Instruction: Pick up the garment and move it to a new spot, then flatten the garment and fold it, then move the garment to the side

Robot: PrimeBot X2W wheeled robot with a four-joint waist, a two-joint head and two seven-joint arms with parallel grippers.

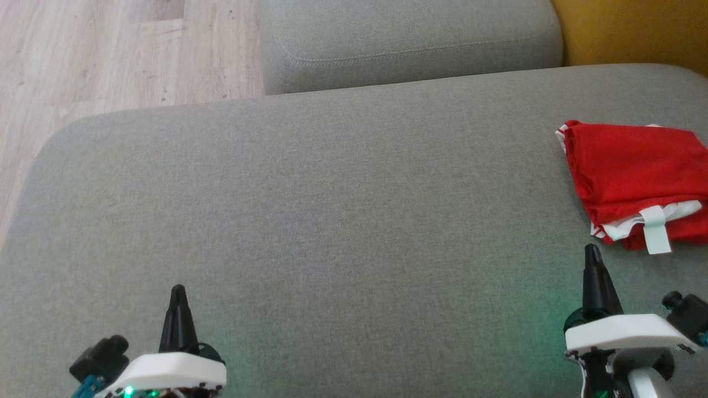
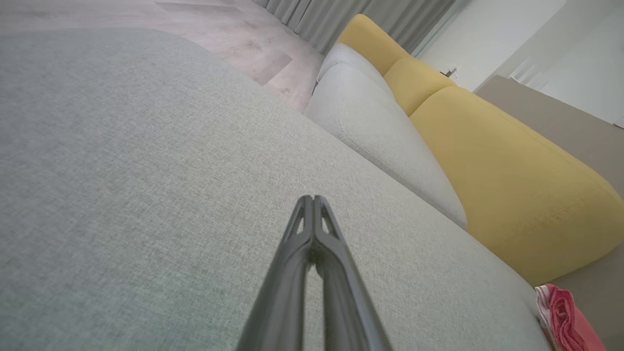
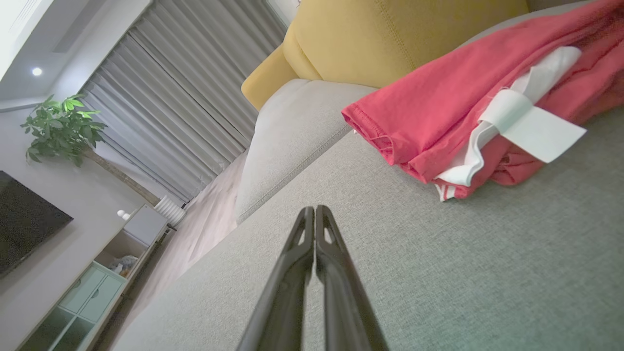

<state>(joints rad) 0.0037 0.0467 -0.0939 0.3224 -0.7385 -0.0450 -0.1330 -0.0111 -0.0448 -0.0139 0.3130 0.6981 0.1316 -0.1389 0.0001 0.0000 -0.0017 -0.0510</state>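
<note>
The folded red garment (image 1: pixel 630 166) lies at the right edge of the grey sofa seat (image 1: pixel 332 193), just ahead of the right hand (image 1: pixel 593 251). The left hand (image 1: pixel 178 290) is well apart from it. Both hands are closed tight and hold nothing.

Head looks down; low wrist views share sofa (image 1: pixel 332 193), garment (image 1: pixel 630 166).

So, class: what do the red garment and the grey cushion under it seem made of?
Red garment: soft matte knit, probably cotton jersey; stitched hem, limp folds. Grey cushion: coarse woven upholstery fabric, matte; weave grain shows.
</note>
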